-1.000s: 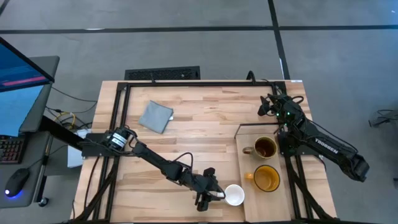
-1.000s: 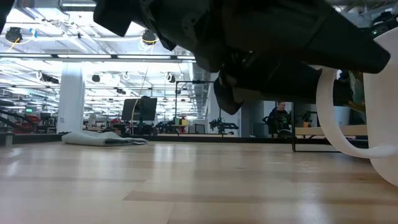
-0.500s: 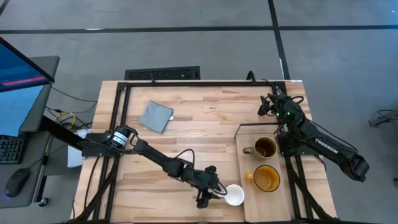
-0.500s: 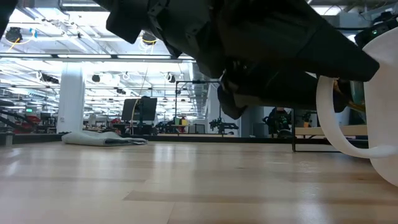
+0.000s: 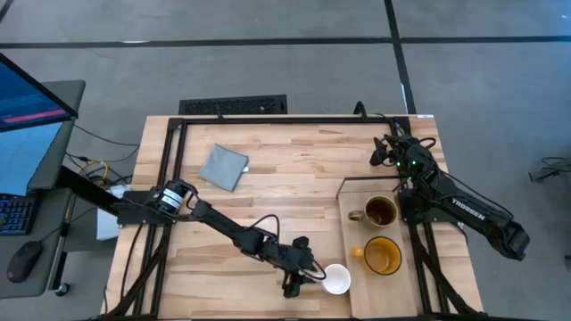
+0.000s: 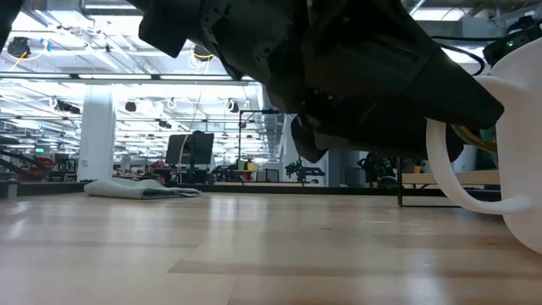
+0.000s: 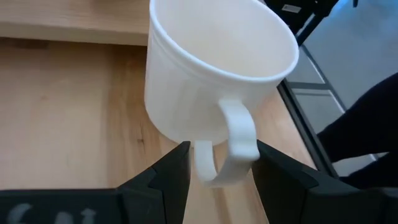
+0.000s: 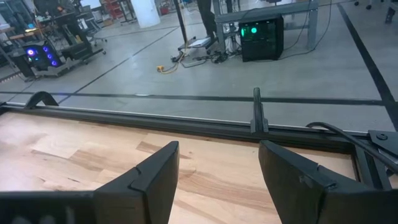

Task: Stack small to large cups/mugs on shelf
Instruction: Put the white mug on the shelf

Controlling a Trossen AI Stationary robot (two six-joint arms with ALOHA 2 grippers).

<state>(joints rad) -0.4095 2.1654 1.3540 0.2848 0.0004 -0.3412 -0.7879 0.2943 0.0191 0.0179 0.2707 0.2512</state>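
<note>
A white mug stands near the table's near edge, just left of the shelf, a pale board at the right. A dark brown mug and a yellow-orange mug stand upright on the shelf. My left gripper is at the white mug's left side, part open around its handle. In the low view the white mug shows at the right edge. My right gripper hovers open and empty over the table's far right corner; its wrist view shows bare table, the frame rail and the floor beyond. My left gripper has the white mug's handle loop between its two open fingers, one on each side of the loop. The fingers come from the table's left, slanting down. The mug's mouth faces up; whether its base is off the table I cannot tell.
A grey-blue square cloth lies flat at the far left of the table and also shows in the low view. A dark frame rail runs along the far edge. Bare planks lie between the cloth and the shelf.
My left gripper has edged a little toward the white mug, around its handle. In the low view the mug has shifted slightly toward the gripper. My right arm has kept still.
</note>
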